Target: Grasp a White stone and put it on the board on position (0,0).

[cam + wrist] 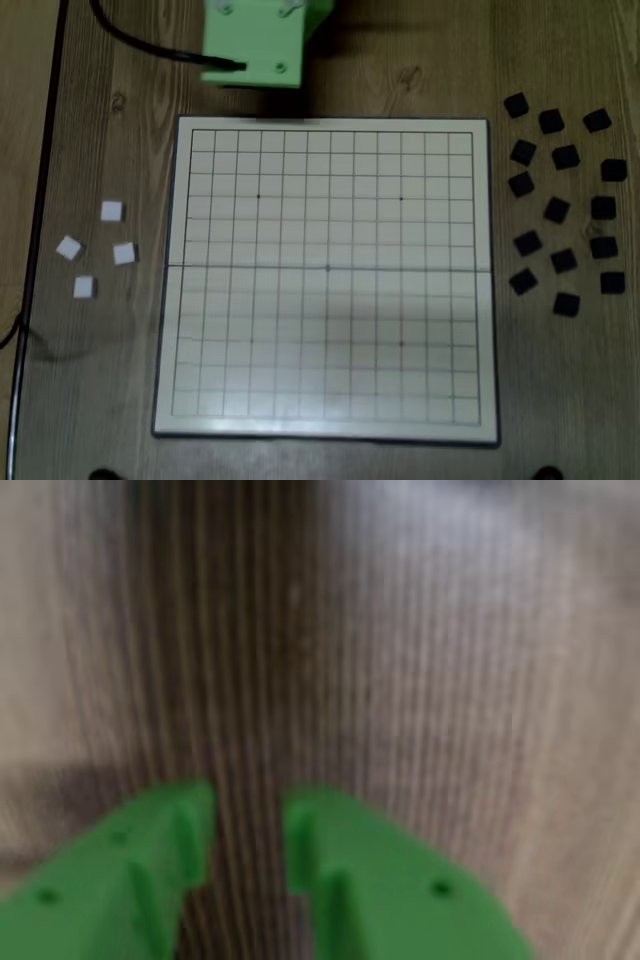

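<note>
We are holding our green gripper [250, 825] slightly parted, gripping nothing, four White stones [124, 253] lying left of the board [327, 420], centre dot [328, 268] bare.

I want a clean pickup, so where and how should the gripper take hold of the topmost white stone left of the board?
Grip the topmost white stone across two opposite side edges, coming straight down from above. It lies flat on the table, roughly square to the board, clear of the other three, so its thin edges are probably the only hold.
</note>
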